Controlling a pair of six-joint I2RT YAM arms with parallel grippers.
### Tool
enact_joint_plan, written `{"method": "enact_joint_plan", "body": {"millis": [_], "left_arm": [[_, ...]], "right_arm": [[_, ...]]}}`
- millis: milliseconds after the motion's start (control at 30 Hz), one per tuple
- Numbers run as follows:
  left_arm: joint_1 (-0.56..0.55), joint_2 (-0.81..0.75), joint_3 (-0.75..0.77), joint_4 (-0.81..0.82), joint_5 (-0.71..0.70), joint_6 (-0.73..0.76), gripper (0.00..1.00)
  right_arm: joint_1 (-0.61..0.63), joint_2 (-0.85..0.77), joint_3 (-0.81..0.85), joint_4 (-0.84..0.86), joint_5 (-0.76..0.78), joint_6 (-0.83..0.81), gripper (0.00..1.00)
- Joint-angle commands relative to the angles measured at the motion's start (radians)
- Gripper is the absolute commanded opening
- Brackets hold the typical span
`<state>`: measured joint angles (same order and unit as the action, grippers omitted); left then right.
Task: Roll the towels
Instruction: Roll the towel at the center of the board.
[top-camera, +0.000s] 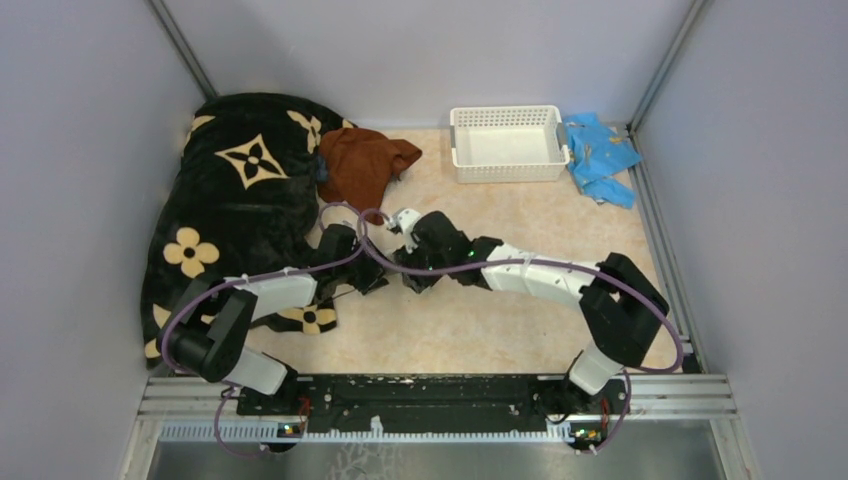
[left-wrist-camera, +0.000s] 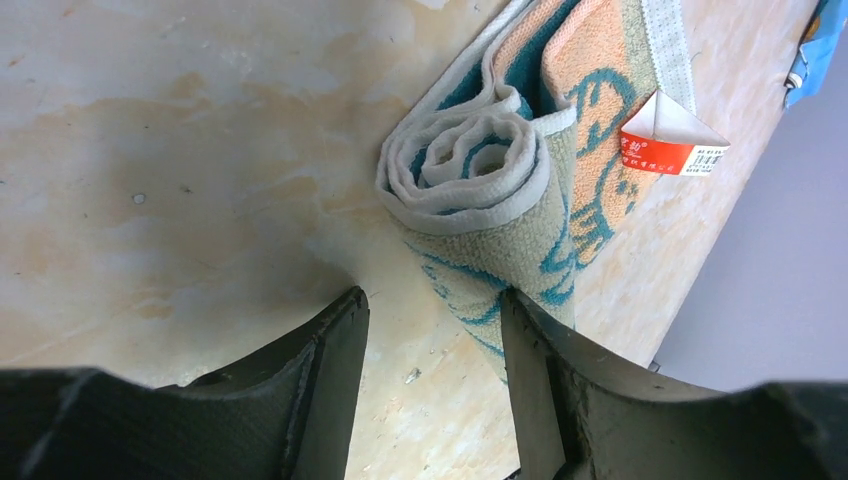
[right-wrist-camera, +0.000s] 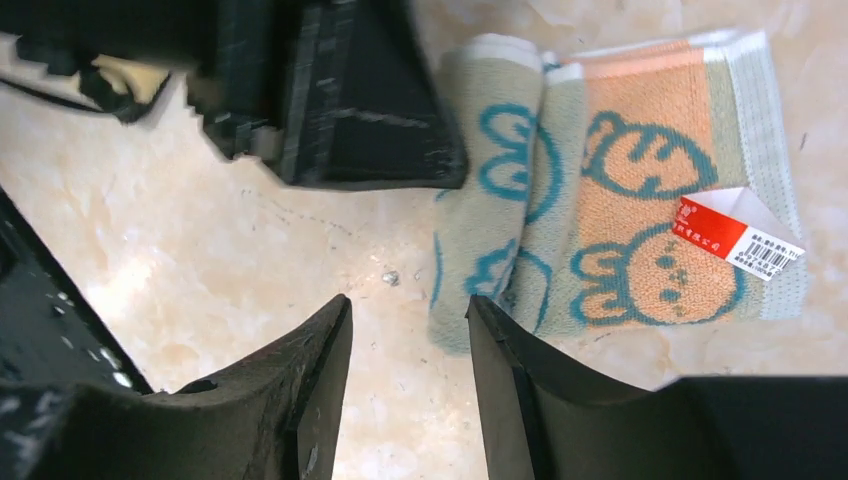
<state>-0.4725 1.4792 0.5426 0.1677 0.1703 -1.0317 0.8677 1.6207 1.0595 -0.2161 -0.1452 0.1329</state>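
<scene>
The teal-and-white patterned towel (left-wrist-camera: 470, 180) lies on the table, partly rolled at its near end, with the flat part stretching away and a red-and-white tag (left-wrist-camera: 670, 145) on it. My left gripper (left-wrist-camera: 430, 315) is open just short of the roll, and its right finger (left-wrist-camera: 530, 350) touches the towel's edge. In the right wrist view the towel (right-wrist-camera: 620, 200) lies flat with the roll (right-wrist-camera: 500, 190) on its left. My right gripper (right-wrist-camera: 408, 315) is open at the towel's near corner. In the top view both grippers meet mid-table and hide this towel. The rust-brown towel (top-camera: 362, 165) lies crumpled at the back. A dark blue bit (top-camera: 321, 166) shows beside it.
The big black blanket with tan flowers (top-camera: 240, 200) covers the left side under the left arm. A white basket (top-camera: 507, 140) stands at the back, with a bright light-blue cloth (top-camera: 600, 155) to its right. The left gripper's black body (right-wrist-camera: 330, 90) sits close ahead of the right gripper.
</scene>
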Motion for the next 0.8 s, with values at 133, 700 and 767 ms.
{"method": "enact_joint_plan", "body": {"millis": [133, 700, 767], "left_arm": [[0.015, 0.042, -0.033, -0.053, -0.038, 0.003, 0.59], [0.015, 0.013, -0.041, -0.049, -0.026, 0.003, 0.58], [0.017, -0.019, -0.048, -0.053, -0.026, 0.009, 0.59]], "right_arm": [[0.162, -0.052, -0.084, 0.126, 0.347, -0.241, 0.47], [0.171, 0.112, -0.078, 0.180, 0.285, -0.276, 0.26], [0.133, 0.092, -0.074, 0.166, 0.154, -0.241, 0.15]]}}
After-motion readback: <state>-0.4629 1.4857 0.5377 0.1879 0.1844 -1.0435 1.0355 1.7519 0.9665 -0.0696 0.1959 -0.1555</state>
